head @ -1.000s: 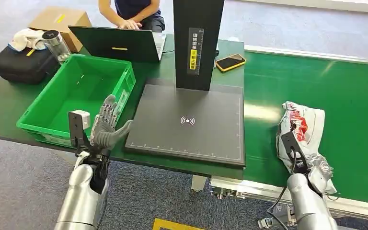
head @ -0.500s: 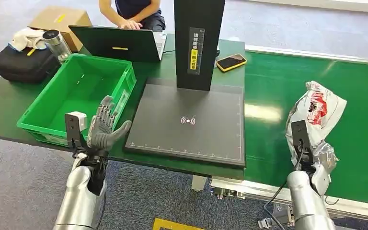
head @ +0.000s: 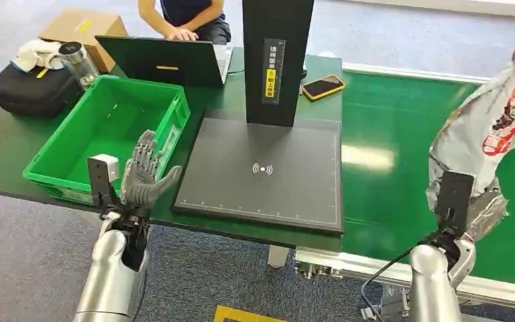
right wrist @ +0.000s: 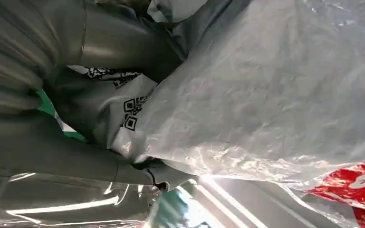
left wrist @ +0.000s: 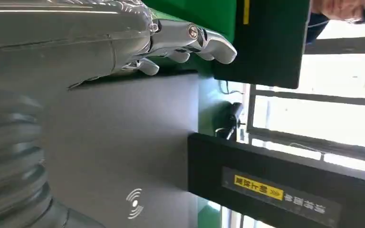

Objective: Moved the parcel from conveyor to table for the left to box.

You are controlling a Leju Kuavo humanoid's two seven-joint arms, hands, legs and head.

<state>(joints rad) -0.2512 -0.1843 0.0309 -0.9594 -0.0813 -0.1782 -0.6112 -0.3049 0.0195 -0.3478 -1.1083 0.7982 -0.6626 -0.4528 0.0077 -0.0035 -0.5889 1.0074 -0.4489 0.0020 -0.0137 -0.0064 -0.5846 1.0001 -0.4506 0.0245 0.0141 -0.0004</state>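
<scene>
Head view shows the right hand (head: 473, 215) clamped on the parcel (head: 489, 117), held up off the conveyor (head: 402, 134); carrying it across to the desk (head: 13, 151) remains. Left hand (head: 146, 178) waits with fingers spread, empty, beside the green bin (head: 107, 127).

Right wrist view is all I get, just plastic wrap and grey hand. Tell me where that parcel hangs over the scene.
Observer: The parcel, a grey bag with red print, is held up by the right hand above the green conveyor.
Operator: Report the left hand.
Observer: The left hand holds nothing, fingers spread, raised at the table's near edge between the green crate and the black scanner pad.
Operator: Check the crate.
Observer: It looks empty inside.
</scene>
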